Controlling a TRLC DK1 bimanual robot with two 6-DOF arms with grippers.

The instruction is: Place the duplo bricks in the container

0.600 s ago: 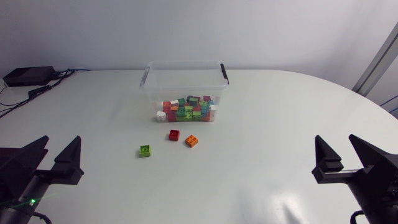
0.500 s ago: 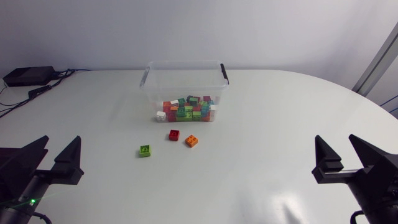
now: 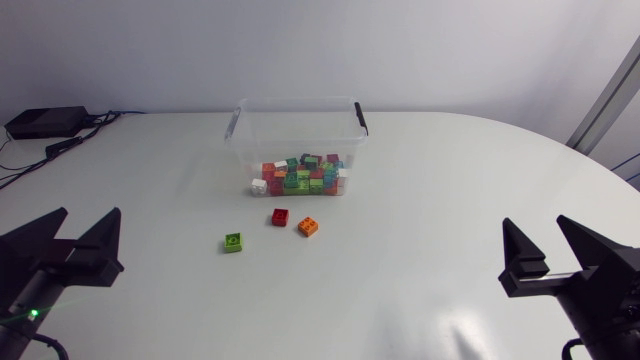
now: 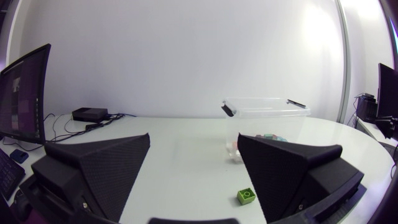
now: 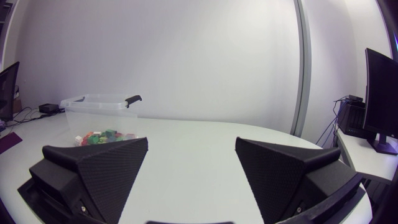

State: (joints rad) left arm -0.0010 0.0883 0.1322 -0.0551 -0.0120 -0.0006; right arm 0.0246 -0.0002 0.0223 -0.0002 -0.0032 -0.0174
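Three loose duplo bricks lie on the white table in front of the container: a green brick (image 3: 233, 242), a red brick (image 3: 280, 217) and an orange brick (image 3: 309, 227). The clear plastic container (image 3: 297, 130) behind them holds several coloured bricks. My left gripper (image 3: 73, 235) stands open at the table's near left, well short of the green brick (image 4: 247, 197). My right gripper (image 3: 553, 244) stands open at the near right with nothing between its fingers. From the right wrist view the container (image 5: 99, 107) sits far ahead, off toward my left.
A black box (image 3: 45, 121) with cables lies at the back left corner of the table. Bare white tabletop (image 3: 430, 190) stretches between both grippers and the bricks.
My left gripper has risen slightly. The right gripper has barely moved. The bricks and container lie as before.
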